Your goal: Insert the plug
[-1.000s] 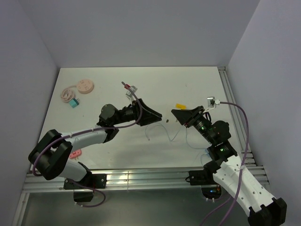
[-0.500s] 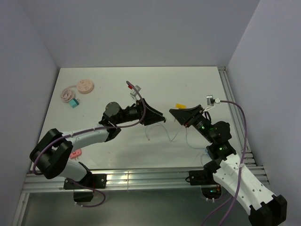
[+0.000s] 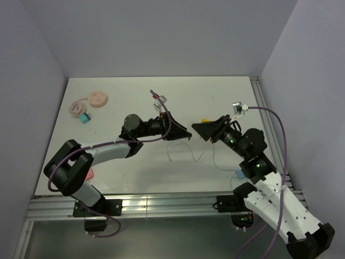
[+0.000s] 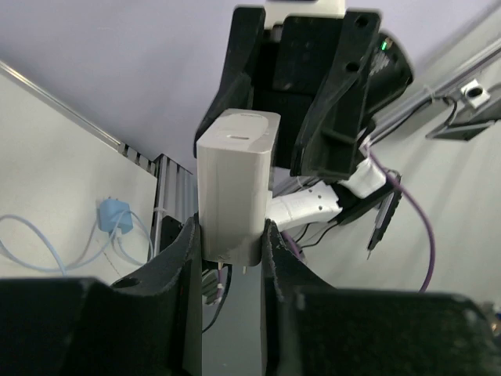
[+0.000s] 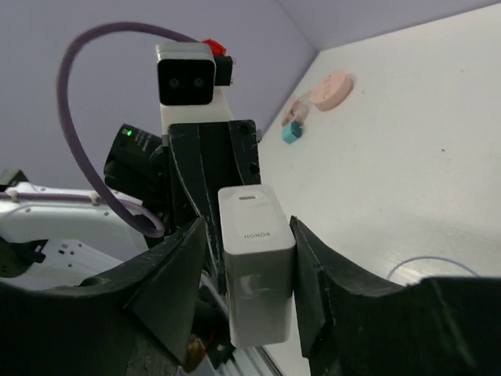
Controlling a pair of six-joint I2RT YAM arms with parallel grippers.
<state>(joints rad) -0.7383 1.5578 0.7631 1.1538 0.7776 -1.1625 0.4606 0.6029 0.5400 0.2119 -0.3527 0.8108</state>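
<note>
A white charger block [image 4: 235, 180], marked HONOR, with its port face up, is held off the table between the two arms. My left gripper [image 4: 231, 229] is shut on its lower end, where the prongs show. In the right wrist view the charger [image 5: 254, 258] stands between the jaws of my right gripper [image 5: 248, 231], which are open, with a gap on the left side. In the top view the left gripper [image 3: 186, 135] and right gripper [image 3: 195, 128] meet tip to tip, hiding the charger. A thin white cable [image 3: 186, 152] lies on the table below; its plug end is too small to pick out.
A small blue piece [image 3: 240, 174] on the cable lies near the right arm; it also shows in the left wrist view [image 4: 112, 213]. An orange bit [image 3: 206, 121] is behind the grippers. A pink disc [image 3: 98, 100] and a teal block [image 3: 84, 118] sit far left.
My left gripper has moved right and closed the gap to the right gripper. The right gripper has stayed about where it was, its wrist lifting a little.
</note>
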